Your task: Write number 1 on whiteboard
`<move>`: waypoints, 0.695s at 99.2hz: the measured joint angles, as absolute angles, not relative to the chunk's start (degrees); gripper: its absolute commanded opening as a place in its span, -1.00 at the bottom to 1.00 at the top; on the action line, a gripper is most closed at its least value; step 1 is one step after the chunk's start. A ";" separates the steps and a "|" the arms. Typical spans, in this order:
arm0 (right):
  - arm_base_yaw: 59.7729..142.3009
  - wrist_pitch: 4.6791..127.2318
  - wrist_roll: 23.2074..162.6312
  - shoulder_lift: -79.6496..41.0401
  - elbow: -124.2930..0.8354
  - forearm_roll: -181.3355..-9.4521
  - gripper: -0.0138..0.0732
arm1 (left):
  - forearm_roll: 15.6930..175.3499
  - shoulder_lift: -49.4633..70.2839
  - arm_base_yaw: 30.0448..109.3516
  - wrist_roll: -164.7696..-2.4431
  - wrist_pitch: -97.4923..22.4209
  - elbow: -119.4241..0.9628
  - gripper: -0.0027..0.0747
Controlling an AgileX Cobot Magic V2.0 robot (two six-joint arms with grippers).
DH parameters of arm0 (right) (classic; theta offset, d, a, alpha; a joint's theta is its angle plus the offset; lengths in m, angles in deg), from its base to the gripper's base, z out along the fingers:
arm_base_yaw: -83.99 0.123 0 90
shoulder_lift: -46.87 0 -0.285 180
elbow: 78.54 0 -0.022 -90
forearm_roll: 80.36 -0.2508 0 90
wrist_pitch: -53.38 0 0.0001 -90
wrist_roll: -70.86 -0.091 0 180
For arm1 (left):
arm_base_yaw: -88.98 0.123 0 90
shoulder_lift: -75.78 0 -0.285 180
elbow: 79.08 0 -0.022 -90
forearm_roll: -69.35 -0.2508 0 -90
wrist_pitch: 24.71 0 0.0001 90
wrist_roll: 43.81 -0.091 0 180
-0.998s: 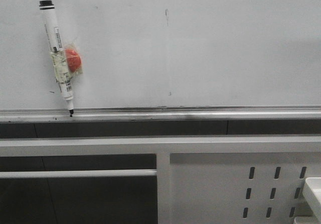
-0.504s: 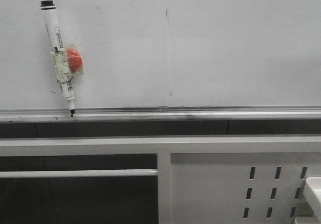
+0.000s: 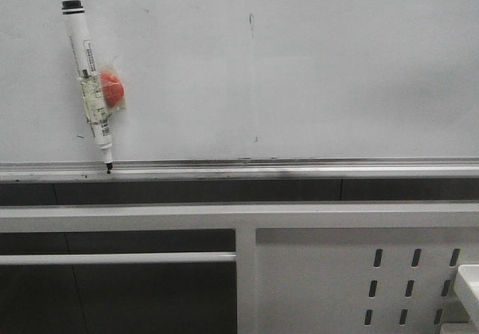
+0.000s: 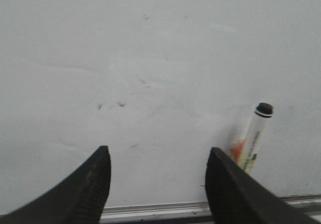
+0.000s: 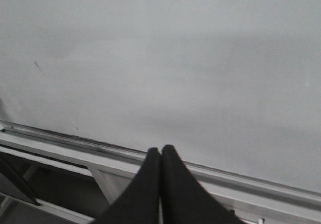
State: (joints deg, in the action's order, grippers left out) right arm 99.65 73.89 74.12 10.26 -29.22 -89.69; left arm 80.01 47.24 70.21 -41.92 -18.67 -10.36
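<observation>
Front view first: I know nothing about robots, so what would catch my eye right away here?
Probably the marker, leaning against the whiteboard at far left, its tip on the silver rail, with a red-orange round thing taped to its side. No number 1 is drawn yet; only faint specks show. In the wrist views, the left pincer gapes open facing the board, while the right pincer is shut, holding nothing.

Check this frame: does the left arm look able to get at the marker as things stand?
Probably yes. The left gripper is open and empty, facing the whiteboard, with the marker leaning there just off to one side, tip on the rail. Nothing stands between them.
</observation>
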 measured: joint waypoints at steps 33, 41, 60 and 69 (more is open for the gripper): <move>105.29 70.18 74.21 10.26 -29.22 -89.78 -0.84 | 78.43 37.58 60.69 -41.92 -7.99 -7.25 0.04; 105.40 69.96 74.21 10.26 -29.22 -89.78 -0.84 | 77.57 32.62 59.46 -41.92 -2.90 -7.16 0.04; 105.40 69.84 74.21 10.26 -29.22 -89.81 -0.84 | 76.74 17.01 55.93 -41.92 11.57 -7.16 0.04; 105.40 69.78 74.21 10.26 -29.22 -89.81 -0.84 | 76.66 8.84 53.51 -41.65 19.87 -7.16 0.04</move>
